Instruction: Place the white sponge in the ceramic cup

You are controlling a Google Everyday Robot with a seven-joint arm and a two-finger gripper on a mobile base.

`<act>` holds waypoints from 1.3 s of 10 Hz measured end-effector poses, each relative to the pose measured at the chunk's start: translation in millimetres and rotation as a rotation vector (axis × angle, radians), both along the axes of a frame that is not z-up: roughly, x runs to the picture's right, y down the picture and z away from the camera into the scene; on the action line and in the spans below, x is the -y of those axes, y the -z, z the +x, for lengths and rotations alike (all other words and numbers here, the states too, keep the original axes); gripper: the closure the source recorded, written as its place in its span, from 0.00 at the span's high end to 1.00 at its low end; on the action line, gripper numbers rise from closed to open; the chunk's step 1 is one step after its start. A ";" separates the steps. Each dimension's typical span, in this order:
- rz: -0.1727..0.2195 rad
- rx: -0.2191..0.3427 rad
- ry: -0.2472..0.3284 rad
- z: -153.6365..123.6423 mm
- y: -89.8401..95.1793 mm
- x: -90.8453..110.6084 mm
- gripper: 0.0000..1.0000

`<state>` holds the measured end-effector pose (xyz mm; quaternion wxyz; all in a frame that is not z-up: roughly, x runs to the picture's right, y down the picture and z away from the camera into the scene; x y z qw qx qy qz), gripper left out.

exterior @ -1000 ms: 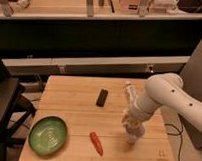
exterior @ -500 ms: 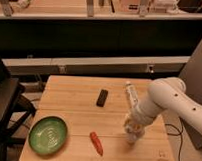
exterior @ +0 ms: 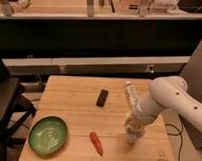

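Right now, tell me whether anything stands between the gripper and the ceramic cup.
Nothing visible does. The gripper hangs directly over the ceramic cup at the front right of the table. The red-orange vegetable lies apart, further left in the view.

— What is sitting on the wooden table (exterior: 78, 114)?
— The ceramic cup (exterior: 132, 138) is standing directly under the gripper (exterior: 133, 127). A red-orange vegetable (exterior: 96, 143) is lying just left of the gripper, a green bowl (exterior: 47, 134) is resting farther left, and a black block (exterior: 102, 97) is lying behind it, leftward.
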<state>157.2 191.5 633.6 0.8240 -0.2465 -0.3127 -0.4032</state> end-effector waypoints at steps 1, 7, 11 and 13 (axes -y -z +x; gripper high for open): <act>0.000 -0.002 -0.004 1.2 1.3 -0.4 0.52; -0.006 -0.005 -0.010 3.4 4.9 -0.6 0.79; -0.010 -0.011 -0.019 6.2 7.6 -1.6 0.64; -0.011 -0.012 -0.022 6.7 8.4 -1.2 0.68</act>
